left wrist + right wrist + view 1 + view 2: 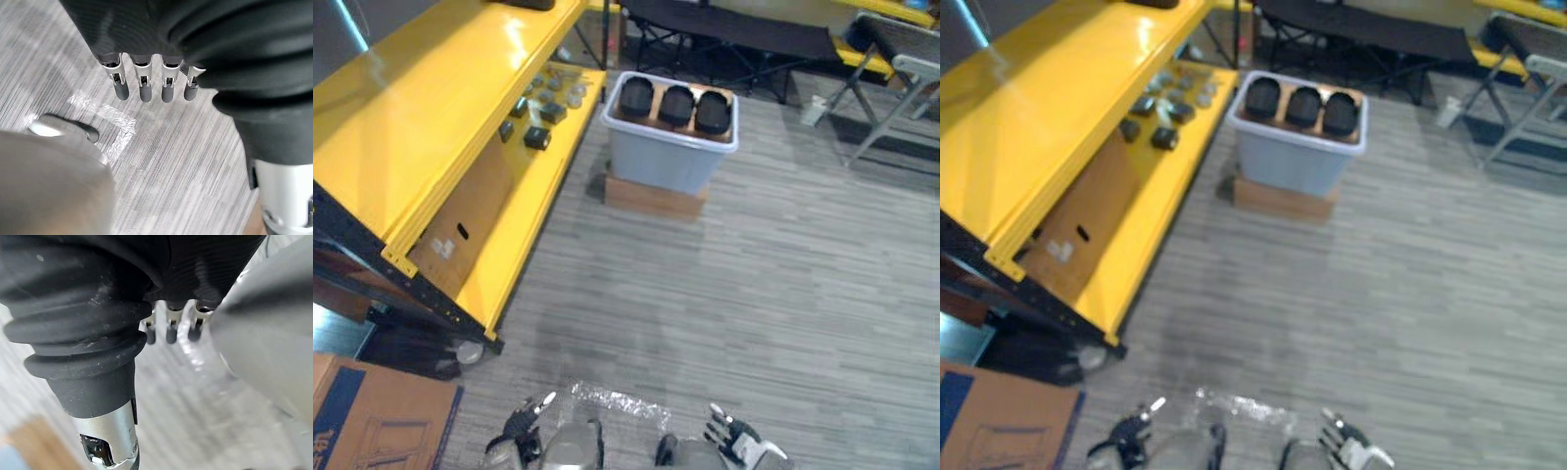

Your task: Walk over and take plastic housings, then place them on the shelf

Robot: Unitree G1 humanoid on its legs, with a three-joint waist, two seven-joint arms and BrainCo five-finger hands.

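Three black plastic housings [676, 103] sit in a row on top of a grey-blue bin [666, 164], which stands on a flat brown base beside the yellow shelf [421, 108]. The shelf runs along the left, and several small dark and grey parts [544, 106] lie on its lower board. My left hand [524, 421] and right hand [734, 436] hang low at the bottom edge, far from the bin. In the left wrist view the fingers [142, 83] hang straight over the floor. The right wrist view shows its fingers [168, 330] straight too. Both hands hold nothing.
A cardboard box [460, 235] sits under the shelf and another [372, 416] at the lower left. Clear plastic film [617, 401] lies on the floor by my hands. A black cot [734, 39] and a folding chair [901, 78] stand at the back, behind grey plank floor.
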